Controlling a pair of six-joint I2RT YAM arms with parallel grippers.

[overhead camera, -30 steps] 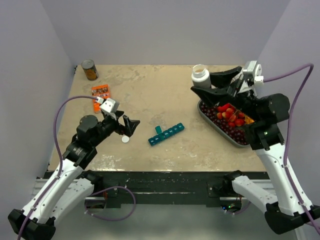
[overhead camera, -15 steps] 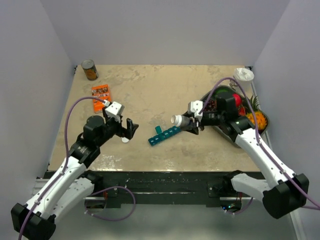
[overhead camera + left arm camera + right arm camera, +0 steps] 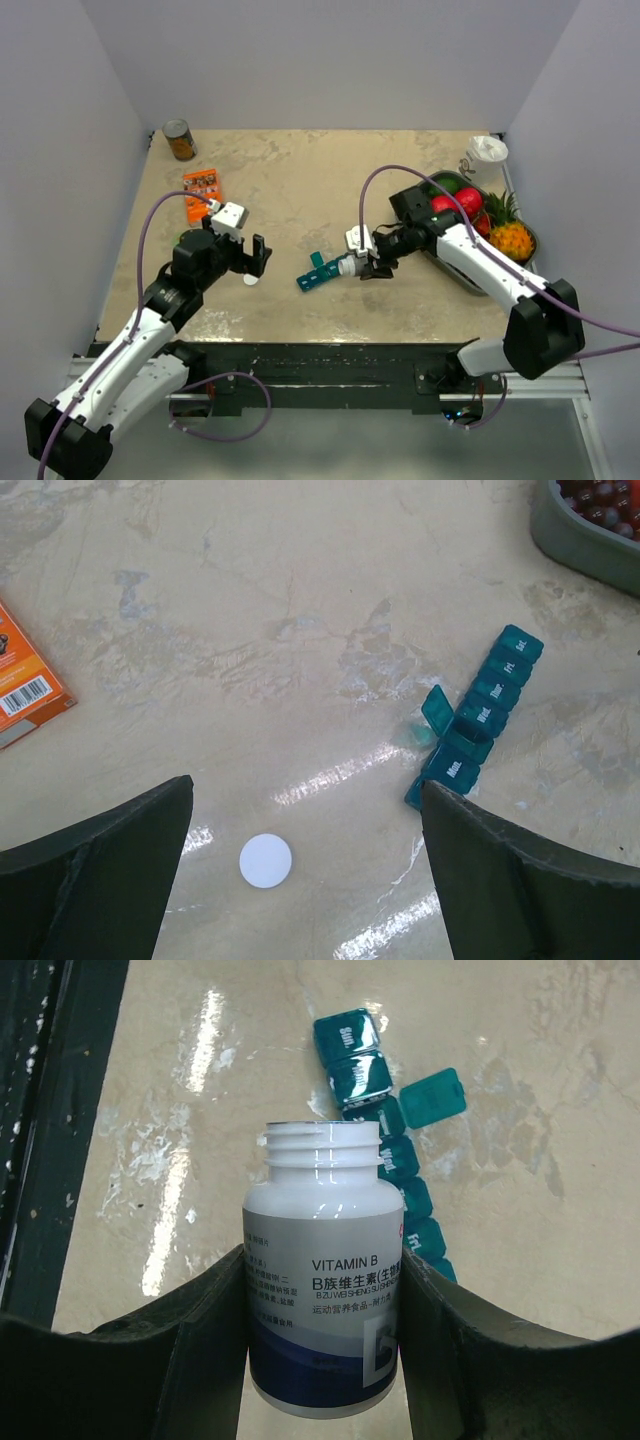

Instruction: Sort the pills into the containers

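**Item 1.** The containers (image 3: pixel 322 272) (image 3: pixel 478 716) (image 3: pixel 384 1138): teal day-labelled strip, flat on the tabletop (image 3: pixel 300 180). One lid stands up, the others are closed. Reference for the entries below.

**Item 2.** Right gripper (image 3: pixel 368 265) (image 3: pixel 322 1290): clenched on the vitamin bottle (image 3: pixel 350 266) (image 3: pixel 322 1300). The bottle is uncapped and lies nearly level, its mouth over the strip near the open compartment. No pills visible.

**Item 3.** Left gripper (image 3: pixel 255 256) (image 3: pixel 310 830): released, jaws wide, grasping nothing, hovering left of the strip.

**Item 4.** White cap (image 3: pixel 250 280) (image 3: pixel 266 861): on the tabletop left of the strip, under the left gripper.

**Risk.** Further tilt may release pills in a rush. The compartment is small, so strays could bounce off closed lids and scatter. Nothing pins the strip, so a nudge from the bottle could shift it.
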